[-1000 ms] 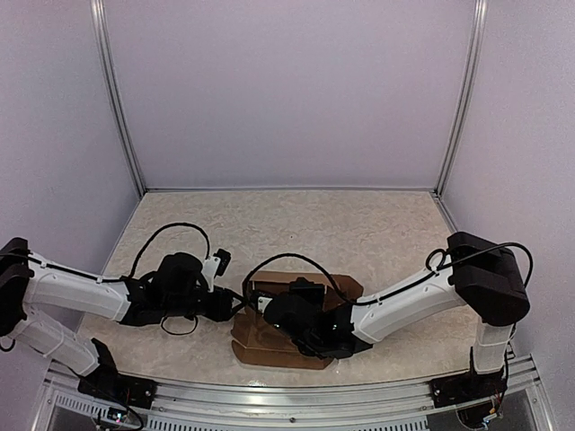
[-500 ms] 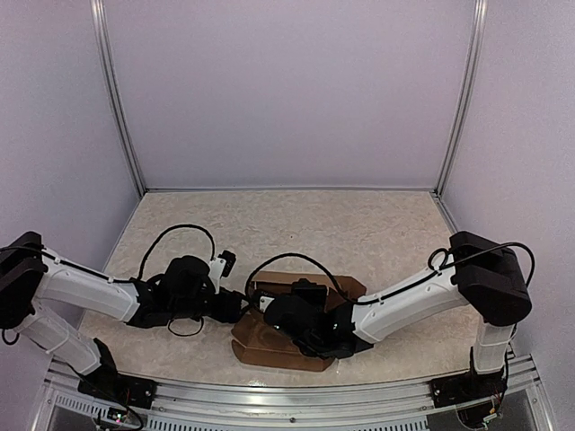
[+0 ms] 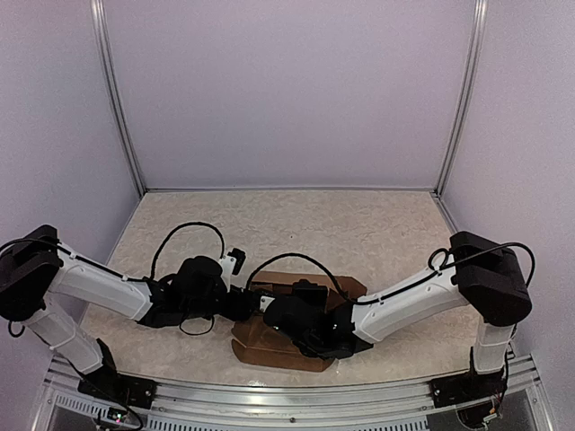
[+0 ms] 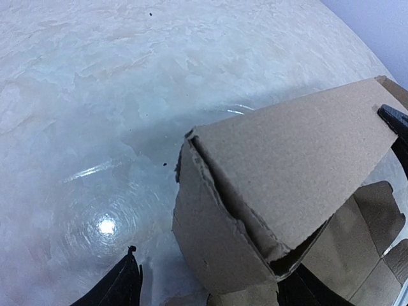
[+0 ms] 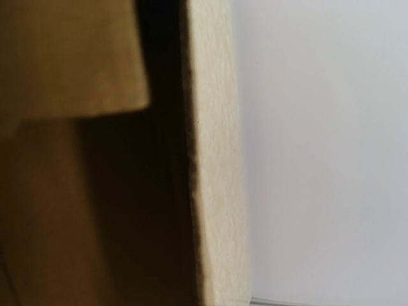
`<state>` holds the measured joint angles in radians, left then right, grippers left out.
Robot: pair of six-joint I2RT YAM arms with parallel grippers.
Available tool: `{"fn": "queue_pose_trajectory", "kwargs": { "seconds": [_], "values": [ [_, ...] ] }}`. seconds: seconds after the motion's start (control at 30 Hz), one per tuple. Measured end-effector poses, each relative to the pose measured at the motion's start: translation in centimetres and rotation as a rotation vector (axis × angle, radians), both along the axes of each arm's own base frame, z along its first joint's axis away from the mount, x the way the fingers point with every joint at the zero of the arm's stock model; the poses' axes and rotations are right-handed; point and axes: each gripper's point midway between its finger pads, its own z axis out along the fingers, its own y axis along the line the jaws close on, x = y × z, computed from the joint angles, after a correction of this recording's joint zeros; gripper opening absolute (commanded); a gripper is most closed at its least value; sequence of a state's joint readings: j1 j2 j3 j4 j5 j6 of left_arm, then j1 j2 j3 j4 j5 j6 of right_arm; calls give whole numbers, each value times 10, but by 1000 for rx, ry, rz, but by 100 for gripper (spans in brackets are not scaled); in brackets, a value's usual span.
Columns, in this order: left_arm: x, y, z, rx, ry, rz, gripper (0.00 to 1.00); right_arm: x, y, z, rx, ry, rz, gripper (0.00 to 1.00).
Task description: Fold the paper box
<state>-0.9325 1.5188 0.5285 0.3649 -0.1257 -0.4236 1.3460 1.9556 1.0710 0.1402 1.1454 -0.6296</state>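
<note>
Only the top view shows both arms reaching low over the table (image 3: 359, 224) and meeting at the paper box (image 3: 269, 346) at lower centre. The left wrist view adds the box's raised flap and corrugated corner. The left pincer (image 4: 213, 290) is spread apart astride that corner, while the right pincer (image 3: 289, 316) is closed together, buried against cardboard.

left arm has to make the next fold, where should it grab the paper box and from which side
Probably the raised end flap of the paper box nearest the left gripper, approached from the box's left end. That flap stands up with a free, thin edge facing that way, and the open gripper's fingertips sit either side of it.
</note>
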Motion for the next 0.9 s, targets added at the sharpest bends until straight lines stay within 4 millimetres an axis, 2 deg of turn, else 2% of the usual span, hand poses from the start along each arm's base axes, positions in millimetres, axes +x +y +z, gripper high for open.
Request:
{"fn": "queue_pose_trajectory", "kwargs": {
  "seconds": [0.1, 0.23, 0.43, 0.73, 0.9],
  "values": [
    [4, -2, 1, -2, -12, 9, 56, 0, 0, -1, 10, 6, -2, 0],
    [8, -7, 2, -15, -22, 10, 39, -1, -1, 1, 32, 16, -3, 0],
    [14, -17, 3, -33, -36, 8, 20, -2, -1, 2, 54, 31, -8, 0],
    [26, -21, 2, -18, -57, 42, 0, -1, 2, 13, 63, 56, -44, 0],
    [30, -19, 3, -12, -68, 64, 0, 1, 9, 27, 103, 74, -62, 0]
  ]
}}
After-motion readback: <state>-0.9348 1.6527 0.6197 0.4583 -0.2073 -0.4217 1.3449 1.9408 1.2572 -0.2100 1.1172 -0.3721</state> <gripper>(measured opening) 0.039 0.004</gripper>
